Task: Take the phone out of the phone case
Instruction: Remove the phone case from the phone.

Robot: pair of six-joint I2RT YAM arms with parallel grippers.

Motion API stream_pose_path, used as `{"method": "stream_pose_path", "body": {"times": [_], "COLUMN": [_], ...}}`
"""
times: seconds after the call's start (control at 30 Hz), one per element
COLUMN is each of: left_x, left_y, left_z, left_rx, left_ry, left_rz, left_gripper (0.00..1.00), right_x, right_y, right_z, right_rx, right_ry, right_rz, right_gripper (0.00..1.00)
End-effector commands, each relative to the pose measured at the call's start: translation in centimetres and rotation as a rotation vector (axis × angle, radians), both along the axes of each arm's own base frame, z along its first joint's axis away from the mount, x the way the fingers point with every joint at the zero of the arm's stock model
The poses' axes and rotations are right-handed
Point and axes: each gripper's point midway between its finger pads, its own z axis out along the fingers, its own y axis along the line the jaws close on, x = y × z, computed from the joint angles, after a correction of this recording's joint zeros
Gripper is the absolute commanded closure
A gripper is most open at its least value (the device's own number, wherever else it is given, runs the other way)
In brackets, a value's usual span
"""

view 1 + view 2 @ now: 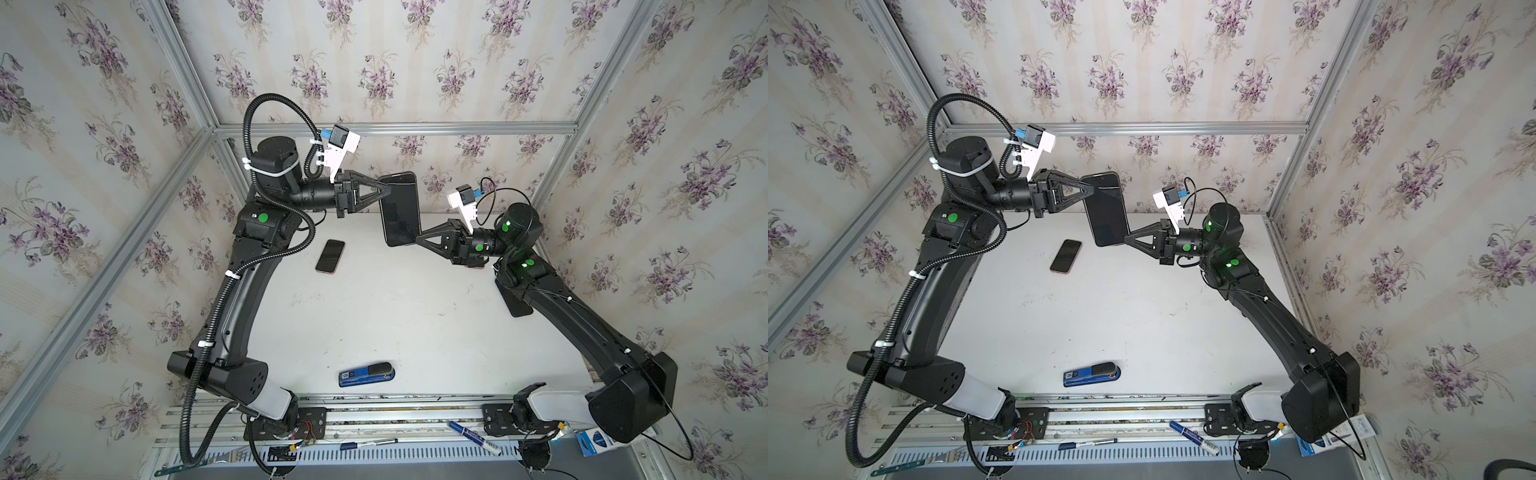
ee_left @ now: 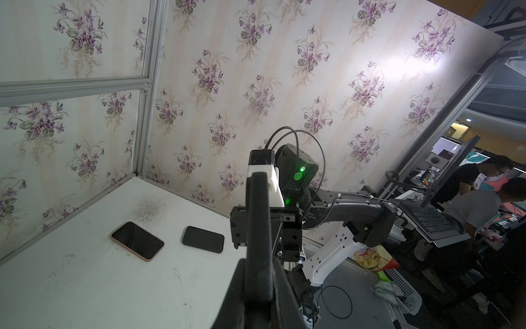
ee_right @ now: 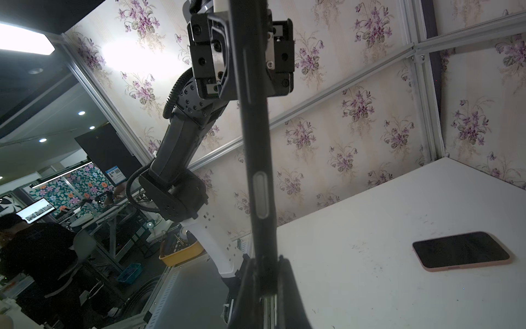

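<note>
A black phone (image 1: 400, 210) (image 1: 1105, 210) in a dark phone case hangs in the air over the back of the table, screen up in both top views. My left gripper (image 1: 388, 189) (image 1: 1090, 189) is shut on its far left corner. My right gripper (image 1: 417, 239) (image 1: 1126, 240) is shut on its near right corner. The left wrist view shows the phone (image 2: 257, 213) edge-on, running out from between the left gripper's (image 2: 257, 284) fingers. In the right wrist view the case's edge (image 3: 256, 142) with a side button rises from the right gripper (image 3: 266, 284). No gap between phone and case shows.
A second phone in a pink case (image 1: 330, 256) (image 2: 138, 240) (image 3: 461, 250) lies screen up on the white table (image 1: 395, 316). Beside it is a flat black rectangle (image 2: 203, 239); object or shadow, I cannot tell. A blue stapler (image 1: 366, 374) lies near the front edge. Papered walls close in three sides.
</note>
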Motion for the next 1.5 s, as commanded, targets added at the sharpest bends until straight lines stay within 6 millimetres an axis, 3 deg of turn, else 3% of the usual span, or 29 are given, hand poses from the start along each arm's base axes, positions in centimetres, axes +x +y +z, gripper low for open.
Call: {"method": "stream_pose_path", "body": {"times": [0.0, 0.17, 0.37, 0.67, 0.83, 1.0, 1.47], "left_x": [-0.8, -1.1, -2.4, -2.4, -2.2, -2.2, -0.8], "left_y": [-0.1, -0.6, -2.7, -3.4, -4.1, -4.9, -5.5], "left_z": [1.2, 1.2, 0.3, -0.8, -2.0, -2.9, -2.8], "left_rx": [-0.016, -0.018, -0.013, -0.01, -0.01, -0.004, -0.012], "left_ry": [-0.087, -0.076, -0.035, 0.04, 0.103, 0.174, 0.253], "left_rz": [-0.022, -0.039, -0.109, -0.116, -0.135, -0.165, -0.15], "left_gripper": [1.0, 1.0, 1.0, 1.0, 1.0, 1.0, 1.0], "right_x": [-0.2, -0.6, -0.2, 1.0, 1.5, 1.9, 2.1], "right_y": [0.0, 0.1, 0.9, 1.1, 1.3, 1.6, 2.0], "right_z": [0.4, -0.1, -0.2, -1.0, -1.1, -1.5, -3.0], "right_rx": [0.01, 0.03, 0.003, -0.019, -0.015, -0.013, -0.04], "right_ry": [-0.041, -0.143, -0.225, -0.407, -0.45, -0.474, -0.558], "right_rz": [-0.001, 0.033, 0.122, 0.055, 0.047, 0.064, 0.058], "right_gripper": [1.0, 1.0, 1.0, 0.99, 0.89, 0.87, 0.74]}}
